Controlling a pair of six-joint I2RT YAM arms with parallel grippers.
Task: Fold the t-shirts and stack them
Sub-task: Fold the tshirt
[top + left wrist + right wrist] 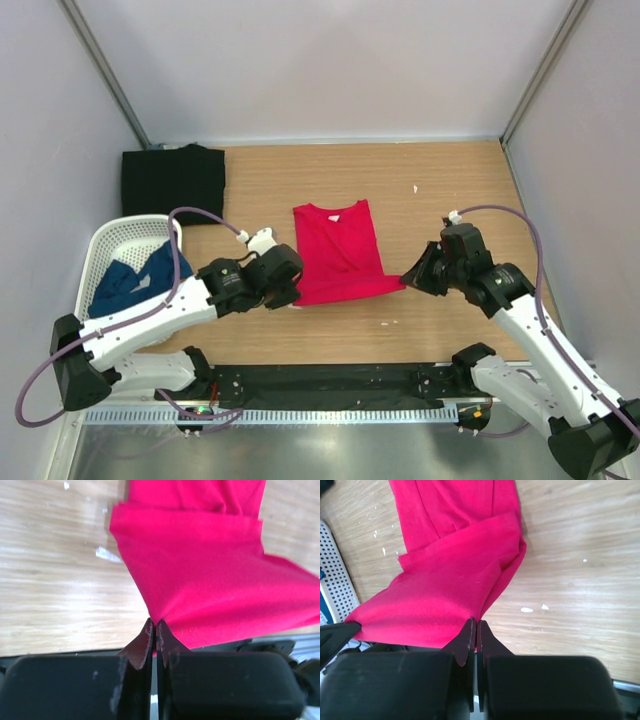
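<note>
Red t-shirt (338, 255): bright, narrowed by lengthwise folds, lying at frame centre on the wooden table (450, 190). Its lower edge is stretched wide. Left gripper (288, 296) is clamped on the lower left corner and right gripper (408, 281) on the lower right corner.

Count: three shirts. One red. One black t-shirt (172, 178), folded, upper left. One dark blue t-shirt (135, 280), crumpled in the single white basket (120, 232), left.

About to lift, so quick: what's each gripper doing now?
Left gripper: closed, holding the red shirt at its near-left corner.
Right gripper: closed, holding the red shirt at its near-right corner.
</note>
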